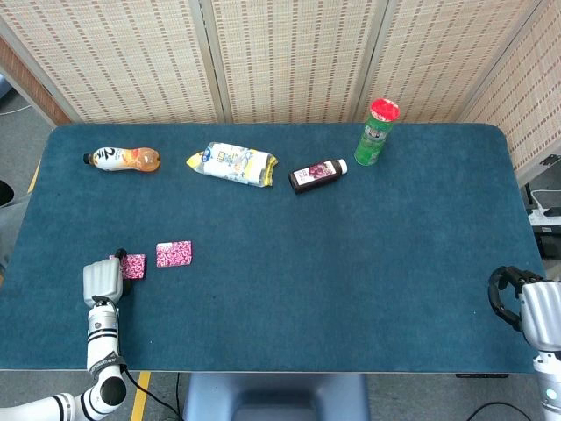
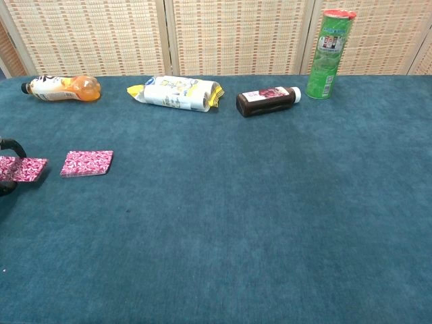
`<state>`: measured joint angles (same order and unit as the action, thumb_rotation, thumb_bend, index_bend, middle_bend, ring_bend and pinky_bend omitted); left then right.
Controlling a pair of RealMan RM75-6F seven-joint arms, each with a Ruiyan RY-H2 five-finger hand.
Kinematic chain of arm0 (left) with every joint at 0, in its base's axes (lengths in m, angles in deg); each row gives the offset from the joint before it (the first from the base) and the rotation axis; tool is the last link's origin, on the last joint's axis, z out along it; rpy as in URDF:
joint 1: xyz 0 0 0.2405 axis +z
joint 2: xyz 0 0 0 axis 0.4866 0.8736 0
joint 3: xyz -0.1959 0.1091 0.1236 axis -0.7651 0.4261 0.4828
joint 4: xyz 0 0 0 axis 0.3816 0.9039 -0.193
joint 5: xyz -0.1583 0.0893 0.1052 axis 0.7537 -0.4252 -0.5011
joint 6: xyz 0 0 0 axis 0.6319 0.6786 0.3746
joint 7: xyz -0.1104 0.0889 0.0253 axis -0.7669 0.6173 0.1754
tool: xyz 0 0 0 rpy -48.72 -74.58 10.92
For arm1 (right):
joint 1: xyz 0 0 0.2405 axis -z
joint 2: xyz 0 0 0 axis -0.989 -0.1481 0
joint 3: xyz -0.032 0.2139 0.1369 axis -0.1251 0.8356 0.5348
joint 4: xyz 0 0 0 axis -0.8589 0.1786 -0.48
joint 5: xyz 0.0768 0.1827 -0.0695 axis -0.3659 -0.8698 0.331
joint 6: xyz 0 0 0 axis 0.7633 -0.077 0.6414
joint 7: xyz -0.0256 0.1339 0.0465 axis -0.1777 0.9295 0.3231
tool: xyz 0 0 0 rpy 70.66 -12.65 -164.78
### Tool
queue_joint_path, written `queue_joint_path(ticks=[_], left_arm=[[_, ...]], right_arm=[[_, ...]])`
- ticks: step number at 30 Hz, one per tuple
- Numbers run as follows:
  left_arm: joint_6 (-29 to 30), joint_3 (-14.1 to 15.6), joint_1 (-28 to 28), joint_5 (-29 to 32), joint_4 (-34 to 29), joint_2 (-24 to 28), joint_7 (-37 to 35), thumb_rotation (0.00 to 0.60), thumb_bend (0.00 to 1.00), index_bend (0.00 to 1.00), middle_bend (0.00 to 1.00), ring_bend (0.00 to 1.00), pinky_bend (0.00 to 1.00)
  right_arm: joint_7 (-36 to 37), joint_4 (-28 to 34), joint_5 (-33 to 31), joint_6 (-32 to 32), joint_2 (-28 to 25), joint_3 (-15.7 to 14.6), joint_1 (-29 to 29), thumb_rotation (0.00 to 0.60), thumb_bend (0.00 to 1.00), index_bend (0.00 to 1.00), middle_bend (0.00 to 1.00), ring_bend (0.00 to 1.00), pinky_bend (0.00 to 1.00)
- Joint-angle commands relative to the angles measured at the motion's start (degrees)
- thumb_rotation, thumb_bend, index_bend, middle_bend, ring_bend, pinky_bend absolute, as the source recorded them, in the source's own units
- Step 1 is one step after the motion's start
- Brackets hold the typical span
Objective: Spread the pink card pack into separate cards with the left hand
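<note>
Here the desk [image 1: 368, 263], covered in dark teal felt, fills most of both views, with woven reed screens [image 1: 289, 57] standing behind its far edge. Along that far side lie, from left to right, an orange drink bottle [image 1: 123, 159] on its side, a yellow and white snack bag [image 1: 231, 163] lying flat, a dark juice bottle [image 1: 317, 175] on its side with its white cap pointing right, and a green canister [image 1: 377, 132] with a red lid standing upright.

The left robot hand [image 1: 102, 281] sits near the desk's front left edge, its pale back facing the head camera and its dark fingertips on a pink patterned card [image 1: 133, 266] at its upper right. In the chest view that card [image 2: 21, 169] juts in from the left edge, with dark fingers showing above and below it; whether the card is pinched or merely pressed cannot be told. The pink card pack [image 1: 173, 253] lies flat on the felt just right of that card, apart from it with a strip of felt between them.

The right robot hand [image 1: 526, 307] rests at the desk's front right corner, its dark fingers curled inward and holding nothing.
</note>
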<state>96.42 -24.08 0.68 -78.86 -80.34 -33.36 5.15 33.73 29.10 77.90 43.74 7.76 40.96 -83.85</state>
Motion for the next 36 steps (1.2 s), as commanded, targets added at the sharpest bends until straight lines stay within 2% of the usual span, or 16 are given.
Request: queue_joint_path(ticks=[1, 5, 16, 26, 36], left_arm=[[-0.68, -0.1, -0.02, 0.29, 0.87, -0.73, 0.22, 0.6, 0.41, 0.32, 1.0, 1.0, 1.0], [-0.84, -0.35, -0.01, 0.28, 0.68, -0.88, 0.59, 0.6, 0.41, 0.25, 1.0, 1.0, 1.0], [-0.7, -0.62, 0.2, 0.27, -2.99, 0.88, 2.26, 0.6, 0.4, 0.14, 1.0, 1.0, 1.0], [0.57, -3.03, -2.05, -1.42, -8.43, 0.76, 3.08, 0.6, 0.4, 0.17, 1.0, 1.0, 1.0], [0.69, -5.11, -6.03, 1.74, -8.87, -2.89, 7.75, 0.6, 0.4, 0.17, 1.0, 1.0, 1.0]], right_arm=[[0.19, -0.04, 0.04, 0.15, 0.0, 0.05, 0.02, 0.6, 0.59, 0.76, 0.62, 0.7, 0.96], [0.4, -0.08, 0.06, 0.18, -0.06, 0.03, 0.04, 0.6, 0.59, 0.76, 0.62, 0.7, 0.96], [0.64, -0.13, 0.31, 0.47, -0.1, -0.04, 0.12, 0.6, 0.59, 0.76, 0.62, 0.7, 0.96], [0.61, -0.18, 0.27, 0.24, -0.01, -0.06, -0.01, 0.6, 0.59, 0.76, 0.62, 0.7, 0.96], [1.47, 0.05, 0.08, 0.57, -0.56, 0.11, 0.18, 0.6, 0.59, 0.76, 0.62, 0.7, 0.96]])
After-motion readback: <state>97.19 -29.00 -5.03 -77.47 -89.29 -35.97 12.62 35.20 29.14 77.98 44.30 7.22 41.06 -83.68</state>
